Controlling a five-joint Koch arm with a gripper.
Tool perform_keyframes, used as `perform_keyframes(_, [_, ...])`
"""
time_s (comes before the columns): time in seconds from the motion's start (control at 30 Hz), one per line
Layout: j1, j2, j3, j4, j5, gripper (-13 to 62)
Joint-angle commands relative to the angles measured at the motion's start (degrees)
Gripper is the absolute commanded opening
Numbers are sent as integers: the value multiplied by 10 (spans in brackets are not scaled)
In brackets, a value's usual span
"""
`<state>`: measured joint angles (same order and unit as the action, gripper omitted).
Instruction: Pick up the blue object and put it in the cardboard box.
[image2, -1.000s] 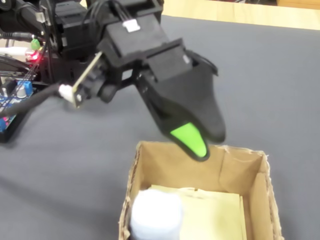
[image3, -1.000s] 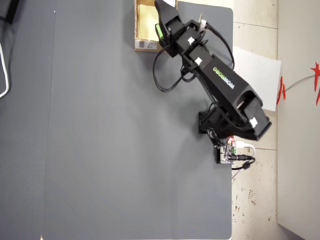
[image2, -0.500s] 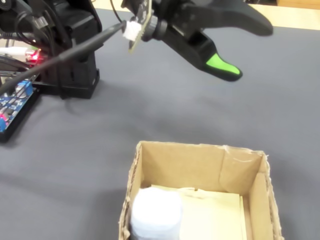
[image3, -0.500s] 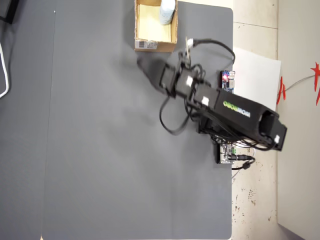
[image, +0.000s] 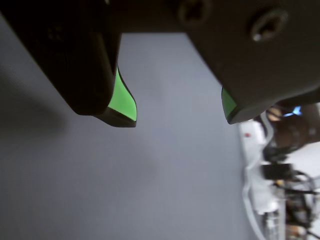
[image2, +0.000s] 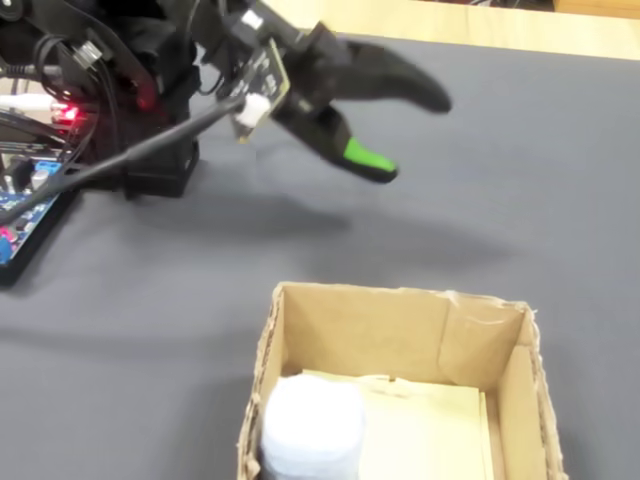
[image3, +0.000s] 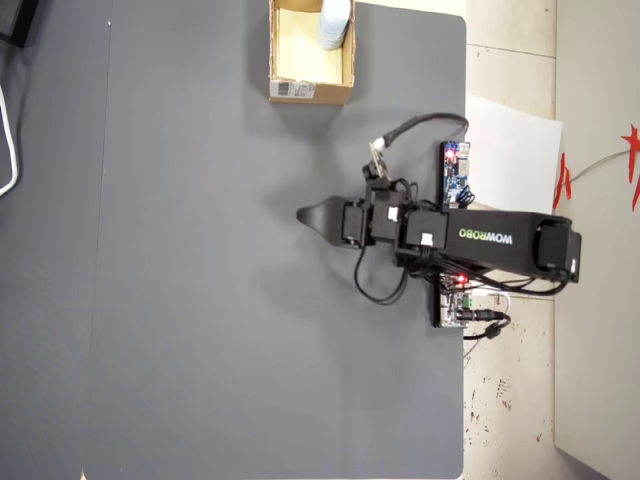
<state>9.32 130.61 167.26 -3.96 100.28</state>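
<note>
Risk from here is low, in my judgement. The blue object (image2: 312, 432) stands inside the cardboard box (image2: 400, 330), pushed into the near left corner in the fixed view and leaning against the wall. It looks tall for its footing, so a knock to the box could tip it over the rim. The likeliest cause would be the arm or its trailing cable (image3: 415, 125) sweeping across the box, though both are well clear of it in the overhead view.

The gripper (image: 179, 116) holds nothing. In the wrist view its green-lined jaws stand spread, with only bare grey mat (image3: 200, 300) between them.

The gripper hangs above the open mat, well apart from the box. In the overhead view the box (image3: 310, 92) sits at the mat's top edge, with the blue object (image3: 334, 24) in its upper right corner.
</note>
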Motion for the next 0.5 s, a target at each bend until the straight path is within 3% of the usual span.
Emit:
perform_keyframes(0.0, [-2, 52, -2, -47, 27, 340])
perform_keyframes(0.47, [-2, 53, 115, -18, 27, 343])
